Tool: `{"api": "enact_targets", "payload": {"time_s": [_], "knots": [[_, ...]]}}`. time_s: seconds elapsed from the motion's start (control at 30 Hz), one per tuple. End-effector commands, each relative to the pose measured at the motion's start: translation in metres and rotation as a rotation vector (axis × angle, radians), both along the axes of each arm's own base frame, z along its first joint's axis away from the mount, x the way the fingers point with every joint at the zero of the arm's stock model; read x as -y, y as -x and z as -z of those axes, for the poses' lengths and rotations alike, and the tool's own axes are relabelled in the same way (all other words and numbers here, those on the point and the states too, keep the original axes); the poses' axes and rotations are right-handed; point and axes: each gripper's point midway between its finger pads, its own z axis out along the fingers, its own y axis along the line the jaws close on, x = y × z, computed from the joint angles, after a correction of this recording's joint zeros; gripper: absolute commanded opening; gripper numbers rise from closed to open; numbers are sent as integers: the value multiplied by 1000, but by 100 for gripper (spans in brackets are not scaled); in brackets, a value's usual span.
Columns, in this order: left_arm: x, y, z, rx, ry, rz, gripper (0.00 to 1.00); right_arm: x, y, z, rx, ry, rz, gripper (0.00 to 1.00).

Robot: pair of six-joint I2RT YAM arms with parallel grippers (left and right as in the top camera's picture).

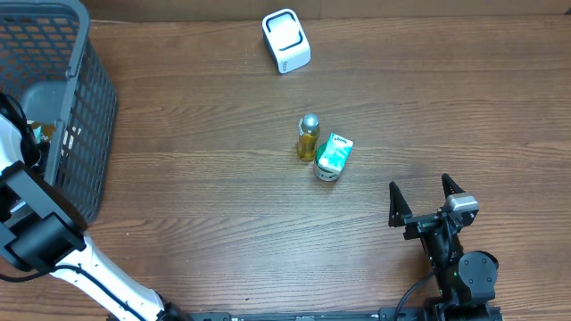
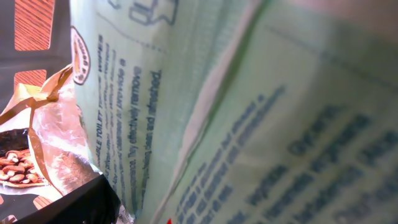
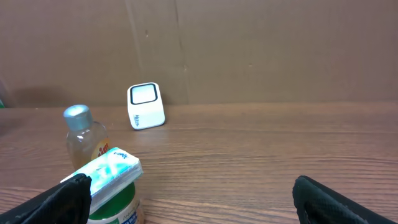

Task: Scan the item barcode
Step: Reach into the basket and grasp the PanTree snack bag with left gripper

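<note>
Where the left arm (image 1: pixel 36 236) reaches over the rim of the grey mesh basket (image 1: pixel 85 107) at the table's left edge, the left gripper sits partly in sight inside the basket in the overhead view. Its own camera is filled almost wholly by a pale green wipes pack (image 2: pixel 249 112) pressed close to the lens. Whether the jaws are spread or closed on that pack cannot be told. Blue print runs slantwise across the pack (only scraps of words are legible), and a seam crosses it from upper right to lower left. To the left of the pack in that view lies a crinkled clear wrapper (image 2: pixel 59 140) with a gold edge, and below it a packet picturing nuts (image 2: pixel 15 165). The basket's dark wall shows behind them.

The right gripper (image 1: pixel 420 187) is held well above the near right of the wooden table (image 1: pixel 196 205), its two black fingers spread wide with nothing between them. Ahead of it, near the table's middle, stand a small bottle (image 1: pixel 308 138) of yellow liquid with a silver cap and a white-and-green tub (image 1: pixel 334 158) with a tilted top. The two are just beside each other, the tub to the right and nearer the gripper. Farther back, close to the far edge, the white scanner (image 1: pixel 285 40) stands well apart from the bottle and the tub.
</note>
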Motion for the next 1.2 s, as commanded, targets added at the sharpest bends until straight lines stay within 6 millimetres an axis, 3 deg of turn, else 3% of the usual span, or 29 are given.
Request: {"api": "enact_targets", "payload": {"time_s": [0.0, 0.47, 0.57, 0.73, 0.77, 0.8, 0.87, 0.9, 1.1, 1.17], "knots": [[16, 29, 58, -111, 121, -33, 85, 2, 0, 2, 2, -6, 12, 100], [23, 29, 66, -95, 149, -35, 84, 2, 0, 2, 2, -6, 12, 100], [25, 33, 71, -105, 151, -37, 73, 2, 0, 2, 2, -6, 12, 100], [25, 37, 75, -108, 150, -42, 41, 2, 0, 2, 2, -6, 12, 100], [24, 37, 75, -108, 148, -44, 39, 2, 0, 2, 2, -6, 12, 100], [22, 38, 75, -107, 147, -47, 39, 2, 0, 2, 2, -6, 12, 100], [21, 40, 75, -106, 149, -53, 57, 2, 0, 2, 2, -6, 12, 100], [21, 40, 75, -104, 151, -56, 59, 2, 0, 2, 2, -6, 12, 100], [17, 44, 75, -98, 148, -87, 58, 2, 0, 2, 2, -6, 12, 100], [17, 45, 76, -98, 147, -94, 52, 2, 0, 2, 2, -6, 12, 100]]}}
